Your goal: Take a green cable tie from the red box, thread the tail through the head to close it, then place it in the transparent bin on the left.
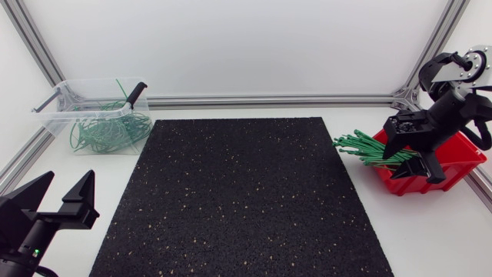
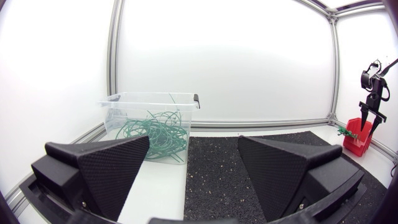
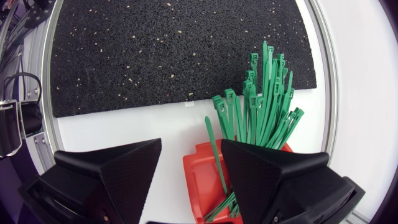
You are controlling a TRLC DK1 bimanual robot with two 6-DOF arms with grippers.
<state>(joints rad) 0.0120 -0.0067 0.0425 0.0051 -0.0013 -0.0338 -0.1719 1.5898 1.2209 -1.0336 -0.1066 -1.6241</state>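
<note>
Two claws, both spread and holding nothing.
Our right claw (image 1: pixel 419 165) hangs over the box (image 1: pixel 461 158), far right, ties (image 1: pixel 365 146) fanning leftward; left claw (image 1: pixel 68 185) near left; bin (image 1: pixel 58 115) far left, holding green loops (image 1: pixel 108 132).

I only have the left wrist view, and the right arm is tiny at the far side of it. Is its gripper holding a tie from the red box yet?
Observer: No. The right wrist view shows the right gripper open above the red box, with no tie pinched between its fingers.
Operator: How do the ties sit in that box? I can barely make them out.
Observer: The green cable ties lie in a bundle. Their head ends fan out over the box's rim toward the black mat.
</note>
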